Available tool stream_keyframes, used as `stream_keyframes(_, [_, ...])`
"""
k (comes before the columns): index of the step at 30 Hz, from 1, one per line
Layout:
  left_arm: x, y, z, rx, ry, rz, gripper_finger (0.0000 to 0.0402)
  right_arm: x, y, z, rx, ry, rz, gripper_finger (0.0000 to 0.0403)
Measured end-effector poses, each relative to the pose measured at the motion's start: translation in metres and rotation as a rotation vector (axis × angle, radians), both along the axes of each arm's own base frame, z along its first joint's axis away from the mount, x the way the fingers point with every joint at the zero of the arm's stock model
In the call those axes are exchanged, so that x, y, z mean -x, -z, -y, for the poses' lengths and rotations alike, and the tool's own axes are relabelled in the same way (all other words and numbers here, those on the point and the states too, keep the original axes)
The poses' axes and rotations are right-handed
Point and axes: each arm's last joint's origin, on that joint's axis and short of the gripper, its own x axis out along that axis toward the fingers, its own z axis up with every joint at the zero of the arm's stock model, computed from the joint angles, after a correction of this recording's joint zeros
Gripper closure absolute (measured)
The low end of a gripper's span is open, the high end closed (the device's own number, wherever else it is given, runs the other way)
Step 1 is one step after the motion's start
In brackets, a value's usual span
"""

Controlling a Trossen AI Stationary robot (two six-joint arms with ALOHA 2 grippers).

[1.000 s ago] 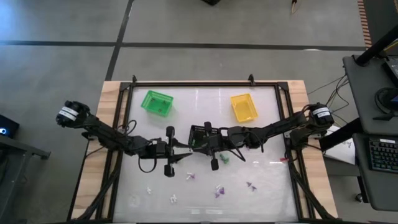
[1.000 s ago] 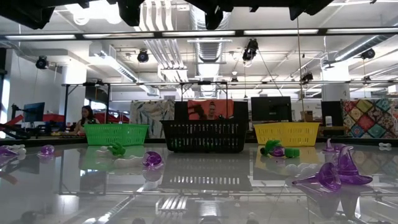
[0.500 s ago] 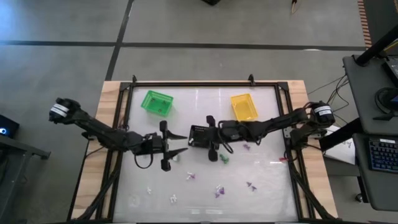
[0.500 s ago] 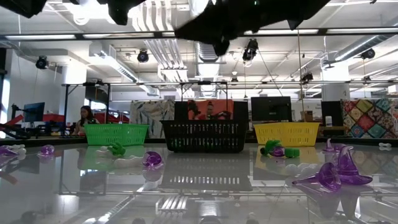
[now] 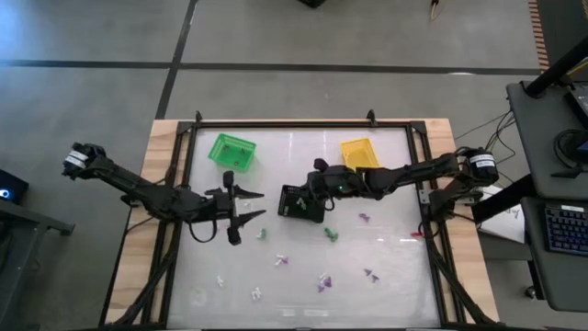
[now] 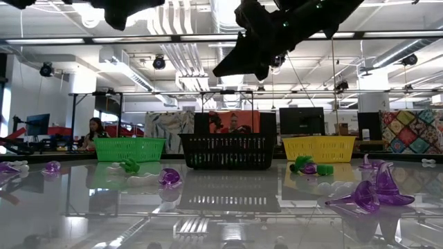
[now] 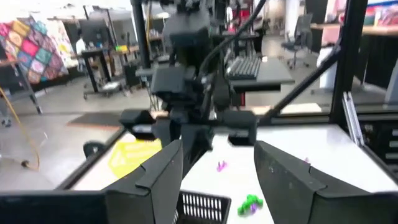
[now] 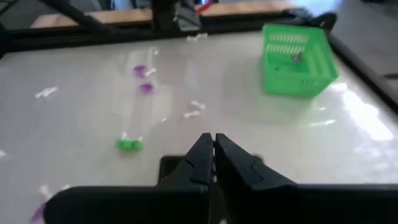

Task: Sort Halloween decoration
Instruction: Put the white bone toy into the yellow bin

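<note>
White tabletop [image 5: 386, 267] is carrying scattered Halloween decoration [image 5: 323, 280] trinkets near its front, while the left gripper [image 5: 241, 214] is hovering with fingers spread and the right gripper [image 5: 315, 181], fingers pressed together, is hanging above the black basket [image 5: 296, 204].

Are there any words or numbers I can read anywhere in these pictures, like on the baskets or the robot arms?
No text can be read anywhere.
Green basket, black basket, yellow basket: no words or labels show.
White bands on the arms near their bases: too small to tell if they carry print.
Keyboard beside the table: keys too small to read.
Screens in the room behind the table: too blurred to read.
</note>
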Motion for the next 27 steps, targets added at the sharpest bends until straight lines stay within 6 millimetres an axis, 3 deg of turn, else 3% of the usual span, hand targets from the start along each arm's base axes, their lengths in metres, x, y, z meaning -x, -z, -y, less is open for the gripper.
stream_keyframes(14, [-0.004,0.009,-0.005,-0.018,-0.026,-0.067,0.0221,0.005,0.020,0.004,-0.028,0.031,-0.166,0.0394])
stream_keyframes(27, [-0.009,0.009,-0.041,-0.129,-0.092,-0.124,0.0221,0.000,0.027,0.037,0.134,0.019,-0.167,0.0394])
